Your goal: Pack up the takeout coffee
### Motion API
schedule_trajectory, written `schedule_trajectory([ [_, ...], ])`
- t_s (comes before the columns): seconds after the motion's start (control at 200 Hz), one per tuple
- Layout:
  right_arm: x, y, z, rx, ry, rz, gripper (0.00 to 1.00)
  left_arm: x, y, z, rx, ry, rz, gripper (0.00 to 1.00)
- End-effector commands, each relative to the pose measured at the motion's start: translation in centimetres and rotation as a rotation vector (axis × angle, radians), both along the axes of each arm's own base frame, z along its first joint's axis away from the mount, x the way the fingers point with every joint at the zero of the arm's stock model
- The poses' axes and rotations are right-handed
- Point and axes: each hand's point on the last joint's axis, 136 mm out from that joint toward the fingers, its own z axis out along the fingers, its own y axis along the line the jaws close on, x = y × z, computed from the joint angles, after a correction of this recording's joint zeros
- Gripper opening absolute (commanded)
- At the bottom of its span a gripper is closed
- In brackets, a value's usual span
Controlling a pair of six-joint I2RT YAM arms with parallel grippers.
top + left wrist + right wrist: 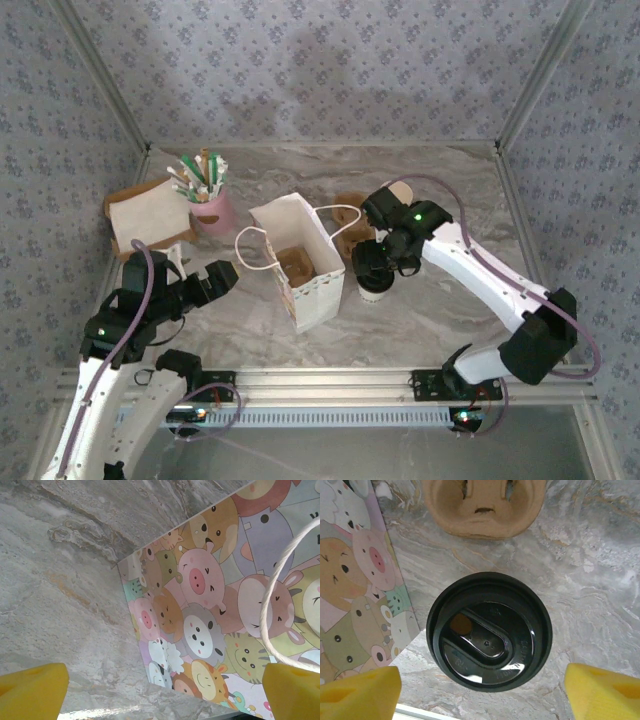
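— Top external view first: where is the takeout coffee [375, 286]?
— It stands on the marble table [440, 310], just right of the white bag [305, 275] and outside it. The right gripper [380, 262] hangs directly over it; from this height I cannot tell how its fingers stand. A brown cup carrier [350, 222] lies behind the cup, and a pink cup [211, 212] of sticks stands well off to the left.
— And the left gripper [218, 278]?
— It is left of the bag, pointing toward it and apart from it.
— Left wrist view?
— The yellow pads [32, 690] sit in the two bottom corners, spread wide, with nothing between them. Ahead are the bag's cartoon-animal side and a loop of its rope handle [274, 595].
— Right wrist view?
— The coffee's black lid [489, 637] is seen from straight above. That claw is spread too, with one pad on either side of the lid and neither touching it. The bag's corner is at the left, and the carrier lies beyond the cup.
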Motion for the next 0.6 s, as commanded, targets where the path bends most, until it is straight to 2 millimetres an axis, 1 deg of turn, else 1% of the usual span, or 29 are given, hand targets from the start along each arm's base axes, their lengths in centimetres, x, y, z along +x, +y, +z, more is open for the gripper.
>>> schedule_trajectory([
  [0.0, 0.1, 0.7, 0.2, 0.014, 0.014, 0.014, 0.83, 0.2, 0.1, 0.2, 0.014, -0.018, -0.004, 1.0],
  [0.07, 0.1, 0.9, -0.1, 0.015, 0.023, 0.019, 0.82, 0.2, 0.1, 0.1, 0.014, -0.017, -0.004, 0.99],
  [0.25, 0.1, 0.8, -1.0, -0.023, 0.053, 0.019, 0.81, 0.3, 0.0, 0.0, 0.012, -0.016, -0.007, 0.99],
  [0.595, -0.1, 0.2, -1.7, -0.097, 0.091, 0.028, 0.86, 0.4, -0.1, -0.5, 0.008, -0.009, -0.009, 1.0],
])
